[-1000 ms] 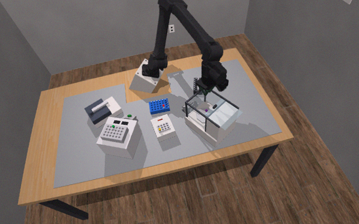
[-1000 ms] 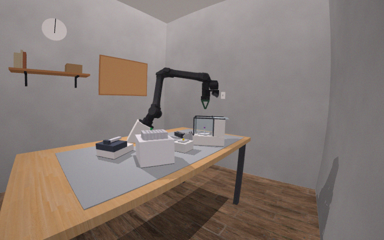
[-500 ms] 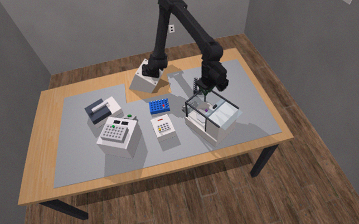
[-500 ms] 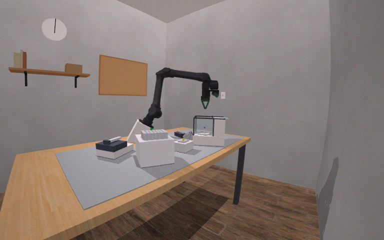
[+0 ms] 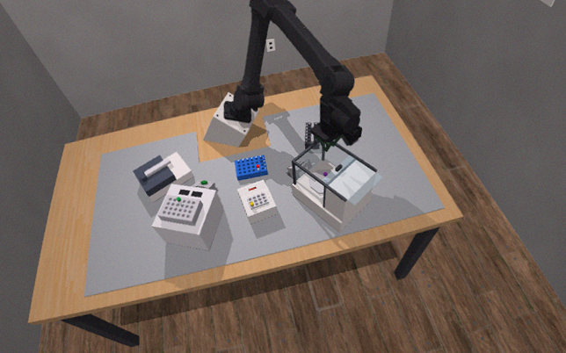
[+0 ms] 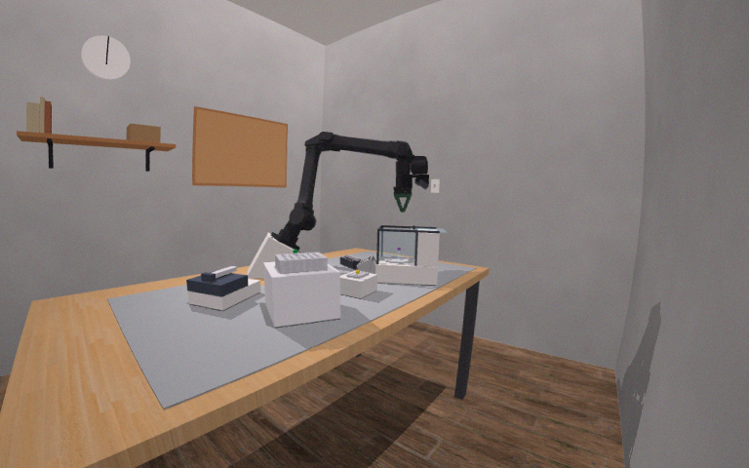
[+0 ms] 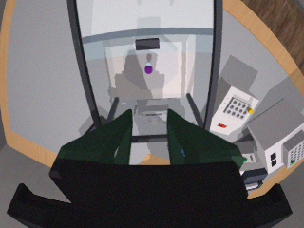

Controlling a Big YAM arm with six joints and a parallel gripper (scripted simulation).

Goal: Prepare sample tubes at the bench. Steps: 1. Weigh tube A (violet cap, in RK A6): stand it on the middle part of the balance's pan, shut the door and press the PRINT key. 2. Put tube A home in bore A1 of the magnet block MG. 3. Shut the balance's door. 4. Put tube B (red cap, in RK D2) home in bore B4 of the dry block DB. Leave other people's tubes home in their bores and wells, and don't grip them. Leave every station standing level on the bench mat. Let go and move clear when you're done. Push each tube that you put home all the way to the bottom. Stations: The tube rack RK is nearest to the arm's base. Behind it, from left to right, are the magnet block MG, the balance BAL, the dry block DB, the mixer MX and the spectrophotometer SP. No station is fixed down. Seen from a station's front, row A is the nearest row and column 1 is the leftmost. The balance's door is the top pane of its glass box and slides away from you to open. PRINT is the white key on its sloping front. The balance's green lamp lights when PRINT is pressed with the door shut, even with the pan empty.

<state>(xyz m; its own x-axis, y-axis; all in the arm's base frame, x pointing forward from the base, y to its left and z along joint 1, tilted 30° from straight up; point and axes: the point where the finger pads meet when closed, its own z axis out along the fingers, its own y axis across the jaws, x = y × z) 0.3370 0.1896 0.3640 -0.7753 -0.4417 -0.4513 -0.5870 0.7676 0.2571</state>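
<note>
My gripper [image 5: 324, 156] [image 6: 403, 210] [image 7: 149, 115] is partly open and empty, high above the balance's front end. Tube A, violet cap [image 5: 325, 173] [image 6: 398, 249] [image 7: 148, 69], stands upright inside the glass box, around the pan's middle. The door [image 5: 355, 181] [image 7: 147, 44] is slid back and its black handle [image 5: 338, 167] lies over the rear half; the front half is open. The PRINT key and lamp cannot be made out. Tube B, red cap [image 5: 257, 166], stands in the blue rack RK [image 5: 239, 177]. The magnet block MG [image 5: 308, 134] [image 6: 349, 261] is dark and partly hidden by the gripper.
The dry block DB [image 5: 250, 216] [image 6: 359, 287] [image 7: 215, 127] holds a yellow-capped tube [image 5: 251, 203] [image 7: 250, 111]. A tall white station [image 5: 209, 223] [image 6: 303, 297] with a green-capped tube [image 5: 178, 199] stands beside it. The dark-lidded station [image 5: 159, 182] [image 6: 216, 283] stands farthest from the balance. Black posts frame the balance opening.
</note>
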